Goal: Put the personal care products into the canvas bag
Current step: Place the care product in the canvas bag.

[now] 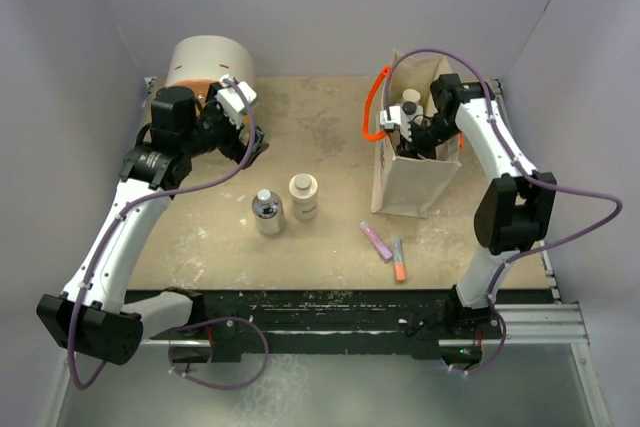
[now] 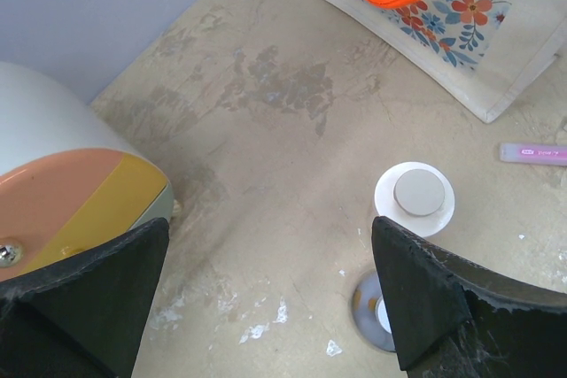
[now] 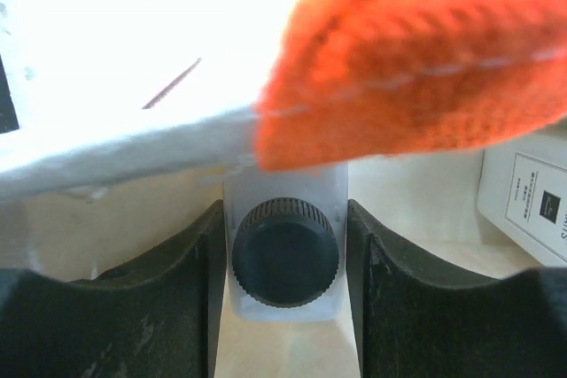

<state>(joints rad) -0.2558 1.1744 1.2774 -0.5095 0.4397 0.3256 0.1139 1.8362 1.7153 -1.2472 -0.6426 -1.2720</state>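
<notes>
My right gripper (image 1: 418, 135) reaches down into the open top of the beige canvas bag (image 1: 405, 187). In the right wrist view the right gripper (image 3: 285, 212) is shut on a white bottle with a black cap (image 3: 285, 252), just under the bag's orange handle (image 3: 425, 86). A second white labelled bottle (image 3: 527, 201) lies in the bag to its right. A clear-grey bottle (image 1: 267, 212) and a squat cream jar (image 1: 303, 195) stand mid-table. My left gripper (image 1: 250, 147) hangs open and empty at the back left. In the left wrist view the left gripper (image 2: 268, 227) is above the jar (image 2: 415, 198) and bottle (image 2: 370, 312).
The round cream, orange and yellow drawer box (image 1: 210, 67) stands at the back left, close behind the left gripper. A pink tube (image 1: 376, 241) and a grey tube with an orange tip (image 1: 398, 259) lie in front of the bag. Purple cables loop off both arms.
</notes>
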